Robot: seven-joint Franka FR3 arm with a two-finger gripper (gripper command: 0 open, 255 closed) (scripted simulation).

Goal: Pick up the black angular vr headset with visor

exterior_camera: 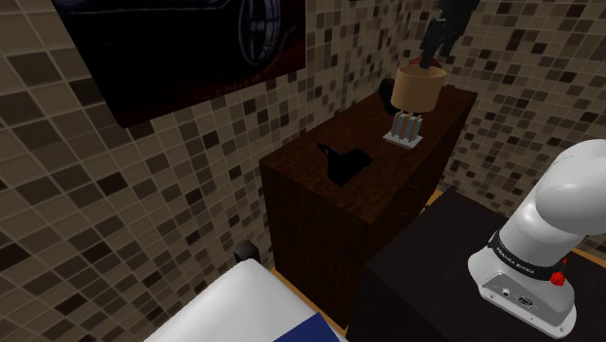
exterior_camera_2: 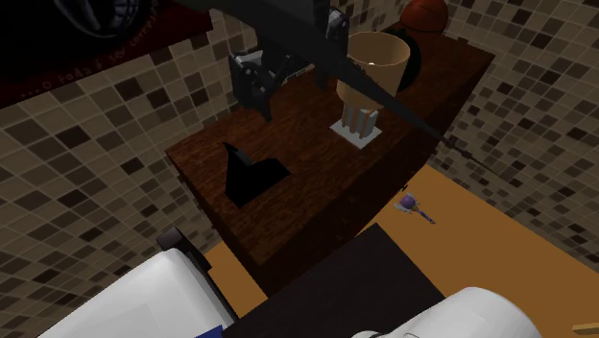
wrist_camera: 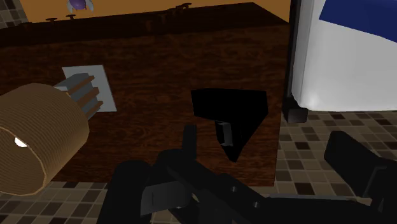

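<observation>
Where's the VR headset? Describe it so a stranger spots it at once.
Find the dark wooden cabinet against the mosaic-tiled wall. On its top, apart from the tan-shaded lamp, sits the headset. It is the only pure black, sharp-angled wedge there; the lamp is round and pale.

Dim, warm-toned light (all three views) — headset [exterior_camera: 342,163] a flat black silhouette

— What sits mid-frame in the shoulder view?
— A dark wooden cabinet [exterior_camera: 388,199] against a brown mosaic-tiled wall [exterior_camera: 97,204]. A lamp [exterior_camera: 420,89] with a tan shade stands at its upper-right end.
— And around it?
— A framed car picture [exterior_camera: 175,49] hangs upper left. A white-and-blue bed [exterior_camera: 243,311] is at bottom centre. In the second exterior view, a small purple object [exterior_camera_2: 411,203] lies on the orange floor [exterior_camera_2: 480,240], right of centre.
</observation>
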